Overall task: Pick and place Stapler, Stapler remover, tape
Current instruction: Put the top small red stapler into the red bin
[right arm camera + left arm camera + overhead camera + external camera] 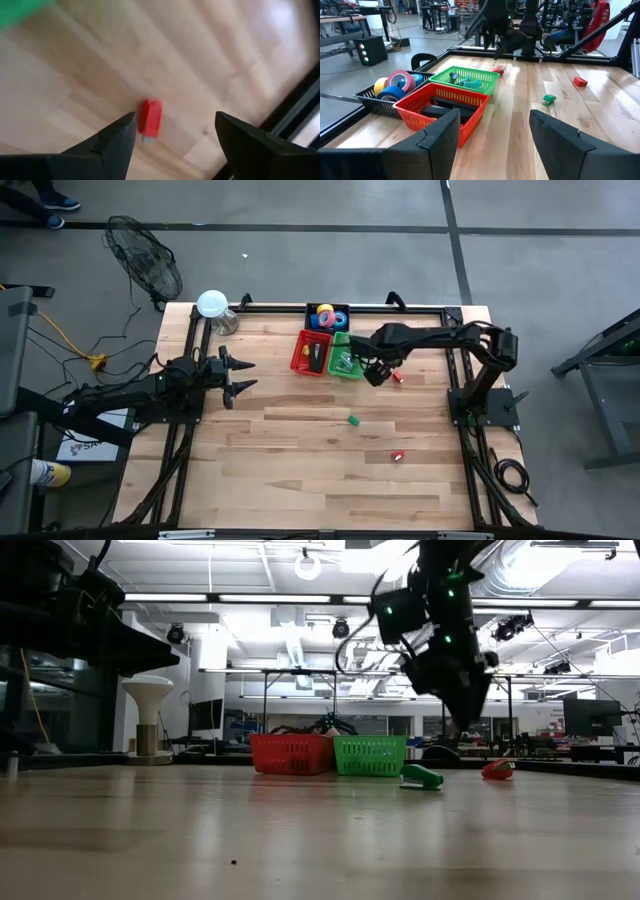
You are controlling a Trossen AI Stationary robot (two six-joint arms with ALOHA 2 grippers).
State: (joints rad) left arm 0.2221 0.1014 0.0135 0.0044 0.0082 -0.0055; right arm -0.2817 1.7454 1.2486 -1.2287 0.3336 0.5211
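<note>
Right gripper (pixel 172 131) hangs part open, empty, above a red staple remover (pixel 151 118). Left gripper (pixel 492 131) waits part open, empty.

The right gripper (pixel 377 373) is hanging open over bare wood, its fingers straddling a small red piece (pixel 151 118). The green basket (pixel 345 357) is sitting just beside it, with the red basket (pixel 312 352) beyond. 2 more small pieces are lying apart on open table (pixel 300 460).
</note>
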